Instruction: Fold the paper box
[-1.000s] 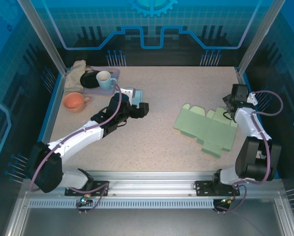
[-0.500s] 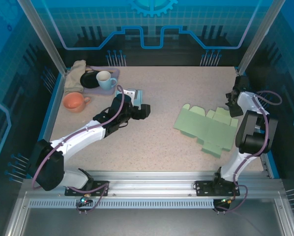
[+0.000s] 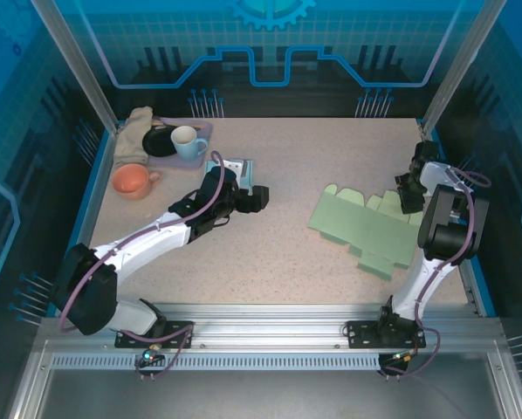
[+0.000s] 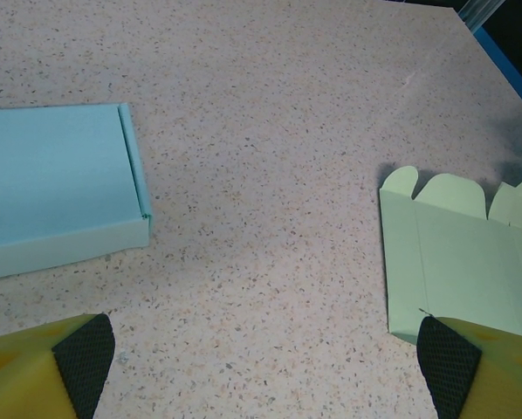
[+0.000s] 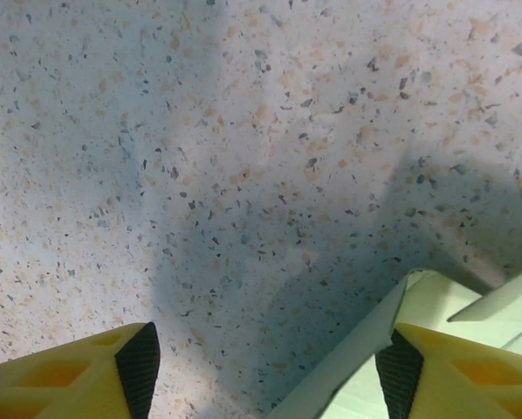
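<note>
The unfolded green paper box [image 3: 370, 229] lies flat on the speckled surface [image 3: 287, 253]. The right pincer [image 3: 409, 199] hangs at the sheet's far right corner, jaws apart, with a raised flap edge [image 5: 366, 349] just inside one fingertip. The left pincer [image 4: 265, 367] is spread wide and empty. The sheet lies ahead to its right, and a pale blue box [image 4: 56, 188] lies ahead to its left.

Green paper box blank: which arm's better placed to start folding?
Right. The right gripper, open, sits at the right edge of the flat light-green paper box blank, a flap by one finger. The left gripper, open, is apart, nearer the light-blue box.
</note>
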You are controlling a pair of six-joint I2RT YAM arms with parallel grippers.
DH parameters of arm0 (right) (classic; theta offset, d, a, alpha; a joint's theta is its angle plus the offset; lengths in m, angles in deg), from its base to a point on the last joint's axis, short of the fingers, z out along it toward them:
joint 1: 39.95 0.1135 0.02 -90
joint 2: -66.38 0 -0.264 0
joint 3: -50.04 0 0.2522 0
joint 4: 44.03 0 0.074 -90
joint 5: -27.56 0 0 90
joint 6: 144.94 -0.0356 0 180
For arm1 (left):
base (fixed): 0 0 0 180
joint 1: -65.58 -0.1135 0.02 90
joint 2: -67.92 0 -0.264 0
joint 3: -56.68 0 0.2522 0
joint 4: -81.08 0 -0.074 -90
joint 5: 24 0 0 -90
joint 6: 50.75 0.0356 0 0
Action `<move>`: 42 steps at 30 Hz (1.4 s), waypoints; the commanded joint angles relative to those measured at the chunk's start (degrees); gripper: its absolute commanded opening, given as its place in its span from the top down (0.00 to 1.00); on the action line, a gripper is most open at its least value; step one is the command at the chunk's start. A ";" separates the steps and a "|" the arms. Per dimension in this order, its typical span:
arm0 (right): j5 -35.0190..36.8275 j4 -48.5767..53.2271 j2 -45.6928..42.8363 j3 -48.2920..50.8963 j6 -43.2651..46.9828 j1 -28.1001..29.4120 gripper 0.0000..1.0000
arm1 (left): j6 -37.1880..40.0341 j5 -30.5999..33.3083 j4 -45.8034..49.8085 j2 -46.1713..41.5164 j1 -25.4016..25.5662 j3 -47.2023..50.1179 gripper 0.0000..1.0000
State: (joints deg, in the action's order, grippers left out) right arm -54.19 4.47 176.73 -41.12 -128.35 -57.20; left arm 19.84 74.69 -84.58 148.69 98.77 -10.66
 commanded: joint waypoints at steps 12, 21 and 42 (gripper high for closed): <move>-6.30 -0.32 -5.68 -1.07 4.33 0.06 1.00 | -1.31 2.65 1.69 0.20 0.43 -2.93 0.07; 14.53 10.59 -17.09 -13.76 24.38 17.66 1.00 | -3.93 3.88 1.00 -3.16 0.45 -0.88 0.07; 6.35 -3.24 -14.40 -1.20 27.14 49.79 0.76 | -16.89 25.50 7.78 -14.90 0.38 7.15 0.06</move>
State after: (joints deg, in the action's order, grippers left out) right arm -42.54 8.32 159.59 -43.59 -97.75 -8.77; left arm 5.80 95.43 -79.12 135.23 98.81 -5.09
